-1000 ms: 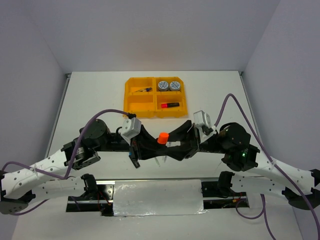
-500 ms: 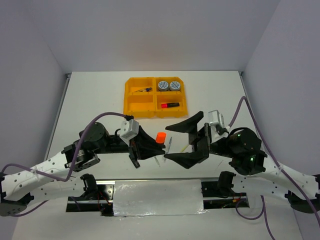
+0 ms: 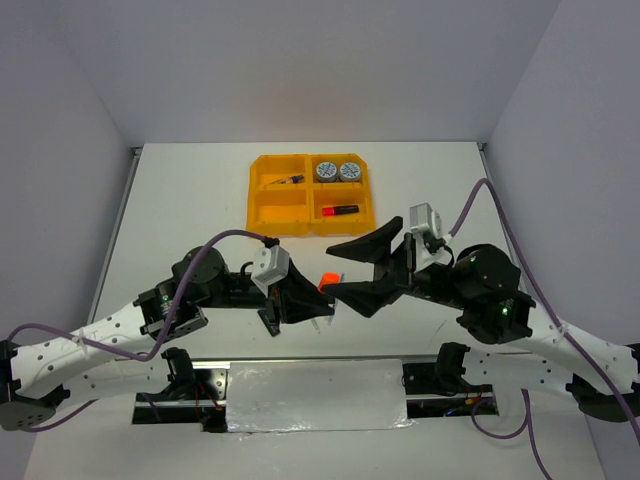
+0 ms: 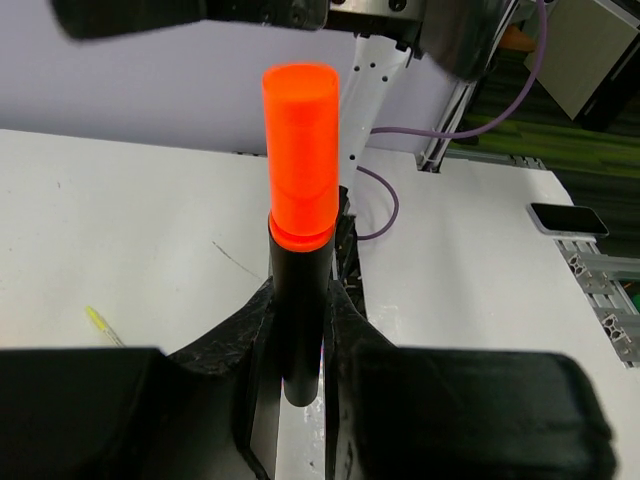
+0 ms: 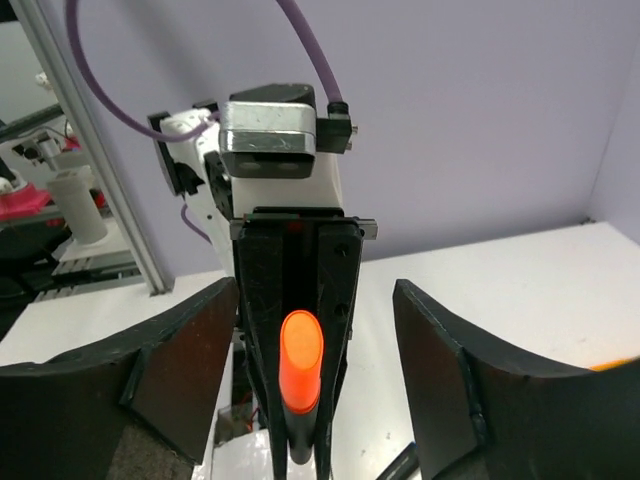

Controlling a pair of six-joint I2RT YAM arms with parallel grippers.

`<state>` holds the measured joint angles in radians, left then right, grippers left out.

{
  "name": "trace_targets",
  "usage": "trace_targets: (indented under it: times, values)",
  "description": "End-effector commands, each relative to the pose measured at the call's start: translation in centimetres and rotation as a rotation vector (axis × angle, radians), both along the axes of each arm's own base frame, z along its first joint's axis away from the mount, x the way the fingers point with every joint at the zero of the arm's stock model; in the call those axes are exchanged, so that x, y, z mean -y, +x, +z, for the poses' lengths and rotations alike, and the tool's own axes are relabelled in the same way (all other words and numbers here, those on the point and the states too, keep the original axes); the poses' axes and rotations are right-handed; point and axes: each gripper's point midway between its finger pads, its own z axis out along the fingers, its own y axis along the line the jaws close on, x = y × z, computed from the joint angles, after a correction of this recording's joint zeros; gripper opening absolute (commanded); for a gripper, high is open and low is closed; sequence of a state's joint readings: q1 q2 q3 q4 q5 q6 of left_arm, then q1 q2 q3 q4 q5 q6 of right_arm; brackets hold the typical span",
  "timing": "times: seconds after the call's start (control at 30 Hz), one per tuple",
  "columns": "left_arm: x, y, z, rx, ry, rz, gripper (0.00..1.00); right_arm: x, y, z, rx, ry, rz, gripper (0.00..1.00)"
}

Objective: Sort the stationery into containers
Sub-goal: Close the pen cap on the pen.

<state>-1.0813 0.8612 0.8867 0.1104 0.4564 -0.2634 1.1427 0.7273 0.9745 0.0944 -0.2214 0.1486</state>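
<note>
Your left pincer (image 4: 298,335) is clenched on the black barrel of the orange-capped highlighter (image 4: 299,170); the marker stands upright across the fingers with its cap sticking up above them. It is held above the counter (image 3: 180,200), well back from the near edge and about midway between the left and right edges.

Your right pincer (image 3: 333,268) faces it from the right side, released, with its two fingers spread wide; the orange cap sits between them. From above, the cap is nearer the finger on the near-edge side; you cannot tell from these views whether it touches. In the right wrist view the cap lies straight ahead, centred in the gap, with the left pincer's body behind it.

The tray (image 3: 262,195) rests toward the far edge of the counter, roughly centred. Its far-right compartment holds two tape rolls (image 3: 326,171) (image 3: 349,171) side by side; its near-right compartment holds a red-capped highlighter (image 3: 340,210) lying flat; its far-left compartment holds a thin dark item (image 3: 288,180), too small to name.

A pale pen (image 4: 100,322) lies loose on the counter, beside your left pincer and apart from it.
</note>
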Motion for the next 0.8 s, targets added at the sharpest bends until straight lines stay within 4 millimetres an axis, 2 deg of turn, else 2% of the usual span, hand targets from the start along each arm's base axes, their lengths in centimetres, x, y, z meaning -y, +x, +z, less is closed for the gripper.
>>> trace_targets:
  times: [0.0,0.23,0.3,0.33,0.4,0.43,0.5,0.53,0.77]
  values:
    - [0.2,-0.5,2.0,0.06,-0.064,-0.04,0.0,0.0,-0.1,1.1,0.003,0.016,0.006,0.7]
    - [0.1,-0.4,2.0,0.062,-0.063,-0.027,0.0,0.0,0.9,0.4,-0.019,0.007,-0.021,0.54]
    - [-0.1,-0.3,2.2,0.066,-0.071,-0.02,0.0,-0.2,0.7,-0.1,-0.02,0.002,-0.001,0.43]
    - [-0.1,-0.3,2.2,0.064,-0.069,-0.017,0.0,-0.4,0.6,-0.6,-0.028,-0.002,0.009,0.33]
    - [-0.1,-0.2,2.2,0.065,-0.068,-0.012,0.0,-0.5,0.4,-0.7,-0.026,0.005,0.026,0.23]
    - [0.0,-0.1,2.3,0.065,-0.068,-0.01,0.0,-0.6,0.2,-0.9,-0.035,0.002,0.038,0.0]
    - [-0.1,-0.1,2.4,0.065,-0.069,-0.006,0.0,-1.0,0.0,-1.3,-0.044,0.003,0.062,0.0]
    - [-0.1,-0.1,2.6,0.069,-0.073,-0.006,0.0,-1.2,0.0,-1.9,-0.058,-0.004,0.07,0.04]
    - [-0.3,0.2,3.4,0.065,-0.084,0.017,0.0,-1.8,-0.7,-3.1,-0.046,-0.003,0.124,0.05]
